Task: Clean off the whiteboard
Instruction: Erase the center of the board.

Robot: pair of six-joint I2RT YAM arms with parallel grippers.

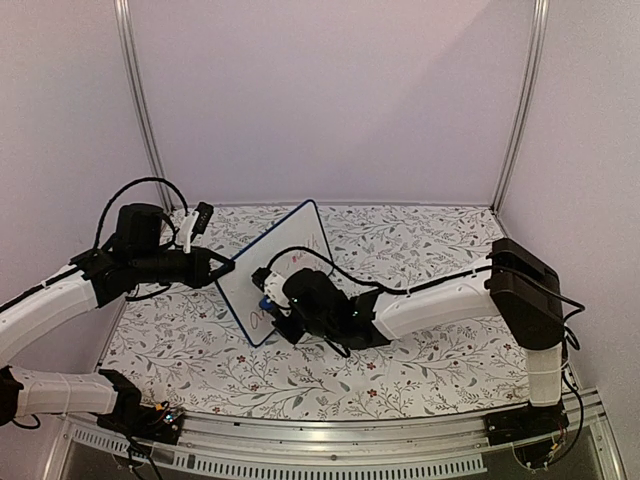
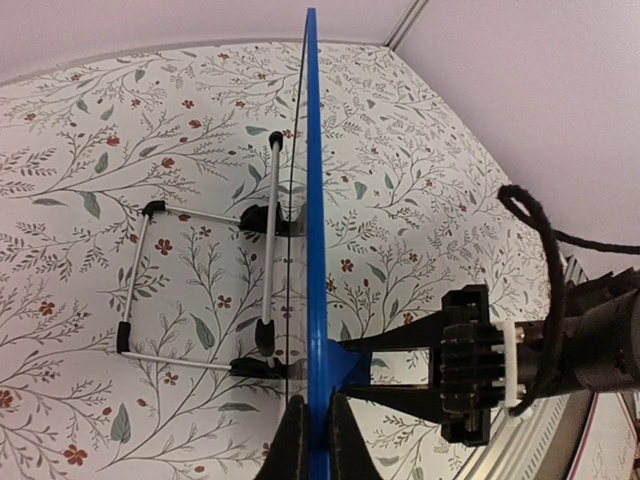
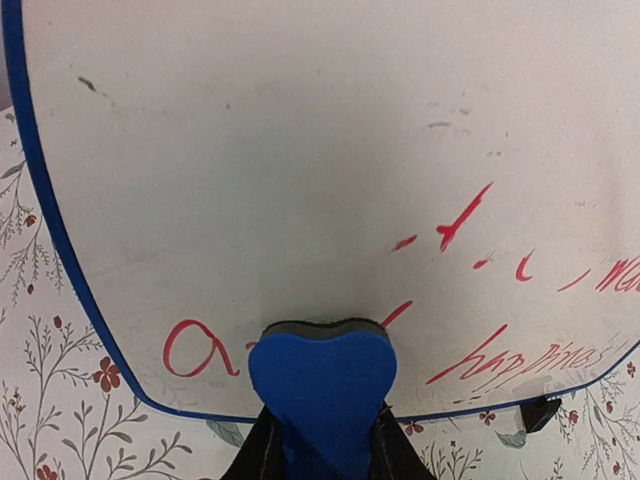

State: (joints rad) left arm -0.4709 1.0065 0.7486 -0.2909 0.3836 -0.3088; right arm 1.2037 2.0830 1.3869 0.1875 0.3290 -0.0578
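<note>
A table [image 1: 430, 365] covered in a leaf-and-flower patterned cloth filled the lower part of the overhead view, with pale walls behind it. The left arm [image 1: 60, 295] reached in from the left and the right arm [image 1: 440, 305] from the right, meeting near the middle of the table.

Between them the whiteboard [image 1: 295, 250] stood up on its edge, leaning and angled across the table, with its white face towards the right arm. Its lower edge was close to the cloth; whether it touched could not be told. A thin wire stand [image 2: 271, 230] folded out from its back onto the cloth.

The left gripper [image 2: 312, 440] was clamped on the board's blue rim, one dark finger [image 2: 288, 445] pressed to each face, so the board ran straight out from between them.

The right gripper [image 3: 320, 450] was squeezed tightly on a small blue eraser [image 3: 320, 370], which bulged out beyond its fingertips. The eraser's grey pad lay against the lower part of the board's face, just above the bottom rim.

Red handwriting [image 3: 447, 234] remained across the lower right of the face, with one looped letter just left of the eraser. The upper part of the face was largely blank, with faint grey smudges.
</note>
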